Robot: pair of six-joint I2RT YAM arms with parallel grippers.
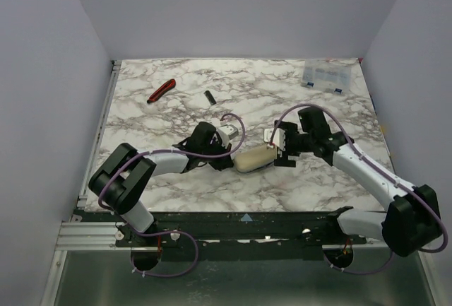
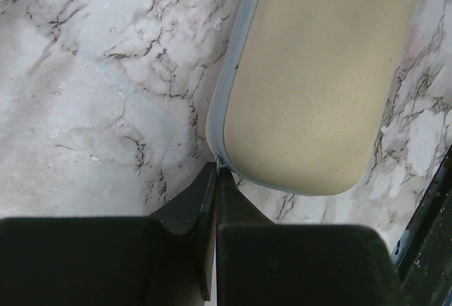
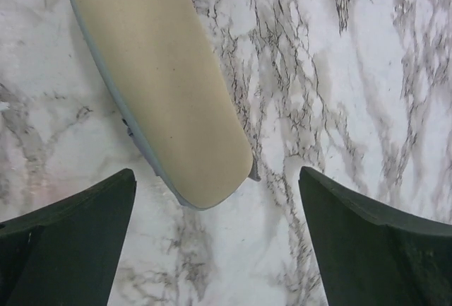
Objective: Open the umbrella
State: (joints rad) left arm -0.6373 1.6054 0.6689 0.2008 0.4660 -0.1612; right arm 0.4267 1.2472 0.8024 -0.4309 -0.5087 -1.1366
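Observation:
No lavender umbrella fabric, shaft or ribs show. A beige oblong case (image 1: 254,159) with a pale blue zip edge lies on the marble table (image 1: 176,112) between my two grippers. My left gripper (image 1: 229,157) is at its left end. In the left wrist view the left gripper (image 2: 215,172) is shut, its tips pinching a small zip pull (image 2: 218,159) at the edge of the case (image 2: 318,87). My right gripper (image 1: 279,156) is at the right end. In the right wrist view it (image 3: 216,173) is open, its fingers wide on either side of the rounded end of the case (image 3: 162,87), not touching it.
A red and black utility knife (image 1: 161,91) and a small black object (image 1: 209,97) lie at the back left. A clear plastic box (image 1: 326,76) sits at the back right. Walls close in the table on three sides.

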